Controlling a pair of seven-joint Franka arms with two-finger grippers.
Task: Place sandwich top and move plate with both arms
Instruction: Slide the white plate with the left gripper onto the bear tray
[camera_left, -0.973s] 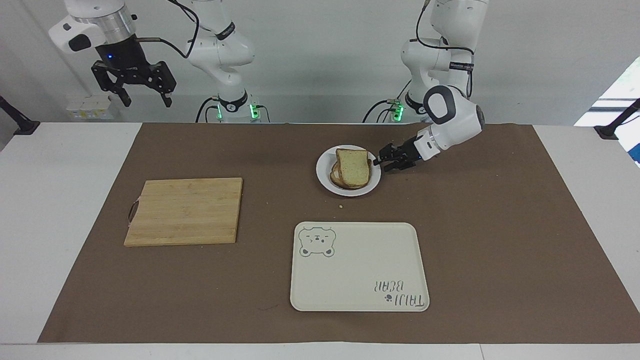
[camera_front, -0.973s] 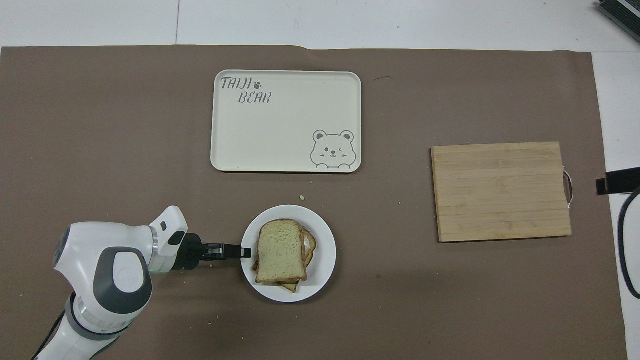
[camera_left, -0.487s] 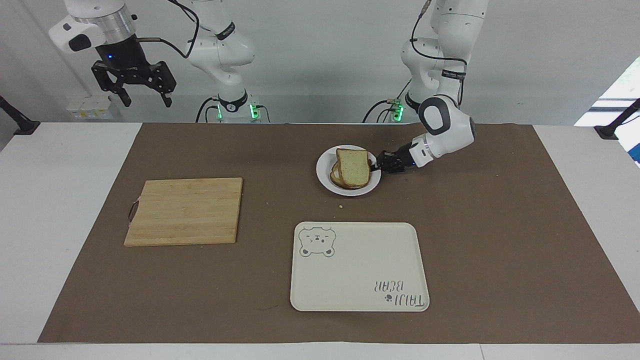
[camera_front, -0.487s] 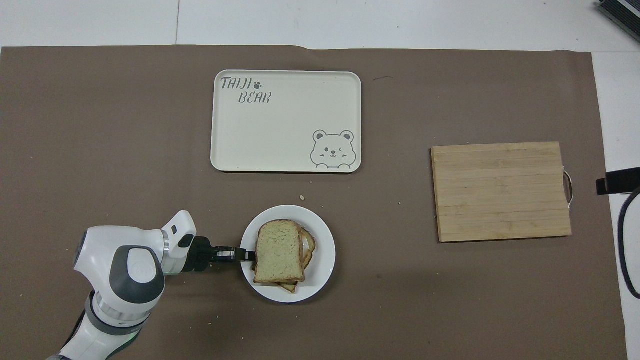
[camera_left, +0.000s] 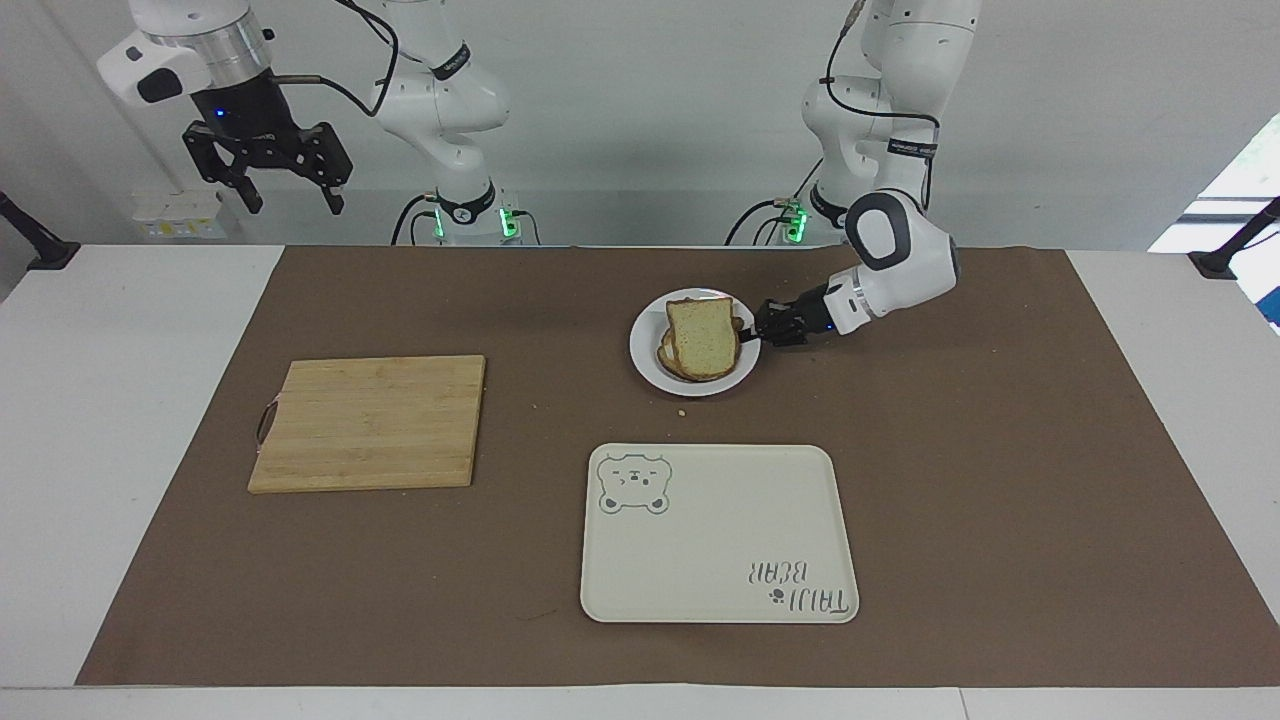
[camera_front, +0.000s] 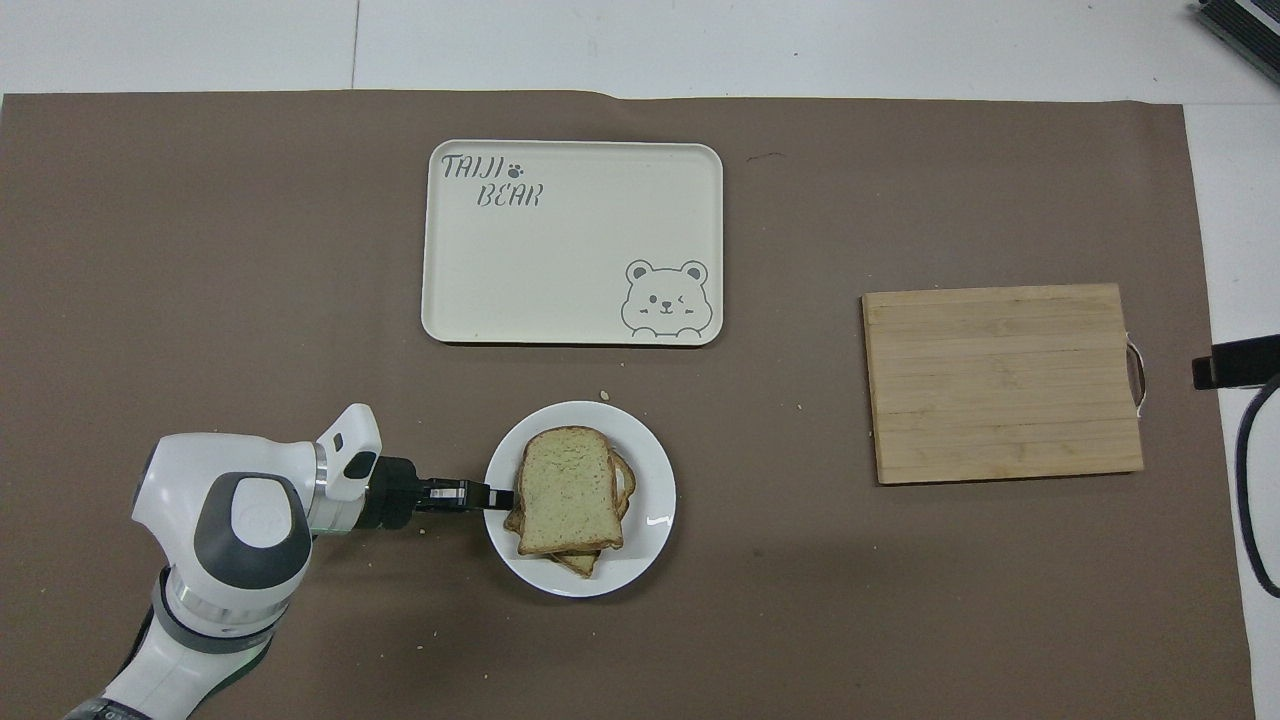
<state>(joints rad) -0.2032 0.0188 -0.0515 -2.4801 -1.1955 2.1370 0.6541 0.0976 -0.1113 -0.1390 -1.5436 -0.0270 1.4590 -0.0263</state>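
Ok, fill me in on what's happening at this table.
The left gripper is shut on the rim of the plate, which carries the sandwich with the sandwich top already on it. The right gripper waits open, raised above its end of the table. A tray and a cutting board sit unused.

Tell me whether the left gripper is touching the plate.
Touching. In the overhead view the left gripper is shut on the rim of the plate, fingertips overlapping its edge; the facing view shows it low at the rim.
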